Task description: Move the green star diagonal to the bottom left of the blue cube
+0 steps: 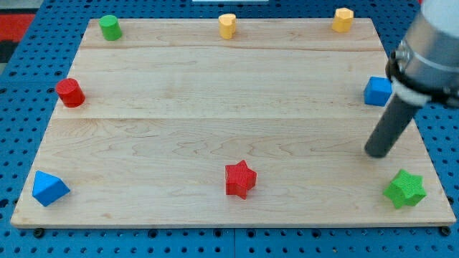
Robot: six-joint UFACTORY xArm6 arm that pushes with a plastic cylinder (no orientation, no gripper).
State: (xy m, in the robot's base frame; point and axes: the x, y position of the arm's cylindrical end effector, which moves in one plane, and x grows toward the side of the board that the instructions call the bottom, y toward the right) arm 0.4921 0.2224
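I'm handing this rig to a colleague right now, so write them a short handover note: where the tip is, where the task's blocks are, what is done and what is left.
Tip: my tip rests on the board near the view's right edge, below the blue cube and up-left of the green star, touching neither.
Blocks: the blue cube sits at the right edge, mid-height. The green star sits in the bottom right corner, below and slightly right of the cube.
Done: nothing visible yet.
Left: push the star leftward so it ends diagonally below-left of the cube.

No text, label, brand, number or sign can be read anywhere, neither on the wooden board [215, 79] nor on any block.
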